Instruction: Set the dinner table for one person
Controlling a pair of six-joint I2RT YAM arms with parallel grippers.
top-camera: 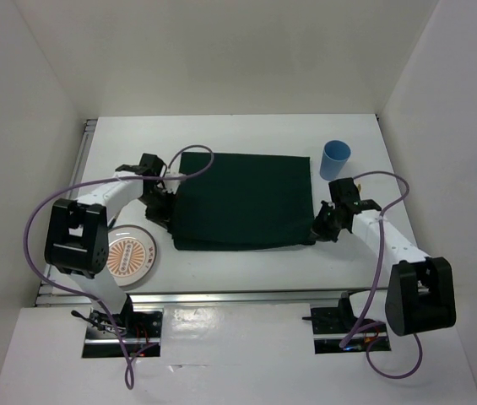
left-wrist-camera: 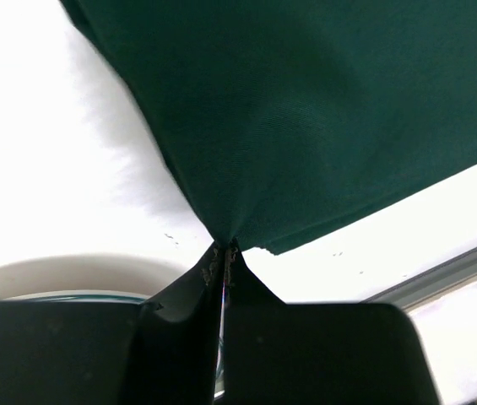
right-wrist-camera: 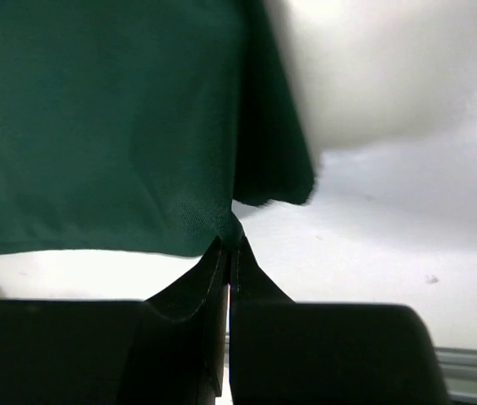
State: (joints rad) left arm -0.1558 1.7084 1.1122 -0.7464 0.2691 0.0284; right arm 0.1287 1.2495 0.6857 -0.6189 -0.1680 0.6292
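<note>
White-walled and rail-edged, your flat white bench [top-camera: 246,126] spreads beyond both arm bases, carrying one green cloth [top-camera: 246,201], one blue cup [top-camera: 335,159] and one patterned plate [top-camera: 128,256]. Your left end effector [left-wrist-camera: 224,251] and right end effector [right-wrist-camera: 228,245] each pinch a near cloth corner.

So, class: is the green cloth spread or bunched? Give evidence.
Spread: the cloth lies as a broad rectangle on the dinner table; left end effector and right end effector pinch its near corners.

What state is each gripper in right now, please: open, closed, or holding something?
Left gripper: closed, pinching the left edge of the green cloth.
Right gripper: closed, pinching the same cloth's right edge.
</note>
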